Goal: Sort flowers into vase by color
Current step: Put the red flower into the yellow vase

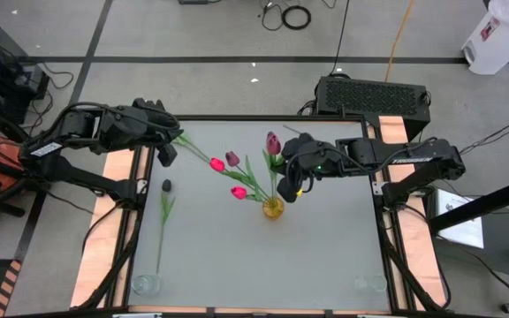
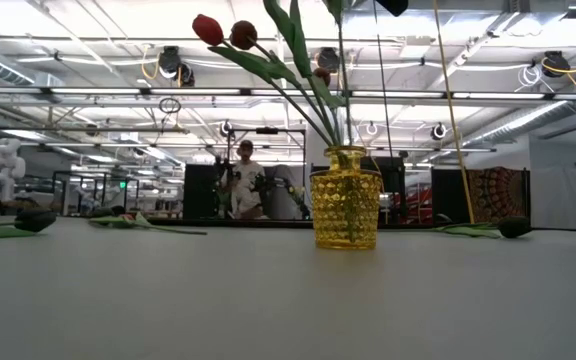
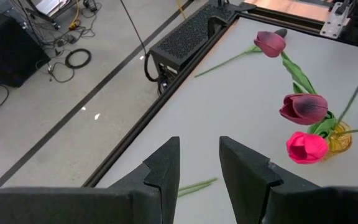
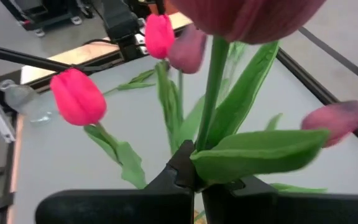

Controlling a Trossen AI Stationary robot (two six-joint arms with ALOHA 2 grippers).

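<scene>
yellow glass vase [image 1: 273, 208]: knobbly, upright near the table's [image 1: 325, 256] middle; holds several tulips fanning out toward the left arm's side
pink tulip [image 1: 239, 193]: in the vase, head low and nearest the vase; a redder head [image 1: 217, 164] and a maroon head [image 1: 232, 159] just beyond it, close together
right gripper [image 4: 194, 177]: directly above the vase; fingers pinched tight on the green stem of a maroon tulip [image 1: 273, 142], leaf bunched at the fingertips; stem points down at the vase mouth
left gripper [image 1: 168, 152]: at the table's far left corner, above the surface; fingers [image 3: 163, 168] narrowly apart, nothing between them
dark tulip [image 1: 166, 185]: lying flat on the left side; stem runs toward a clear vase [image 1: 146, 284] at the near left corner
second clear vase [image 1: 369, 283]: near right corner
</scene>
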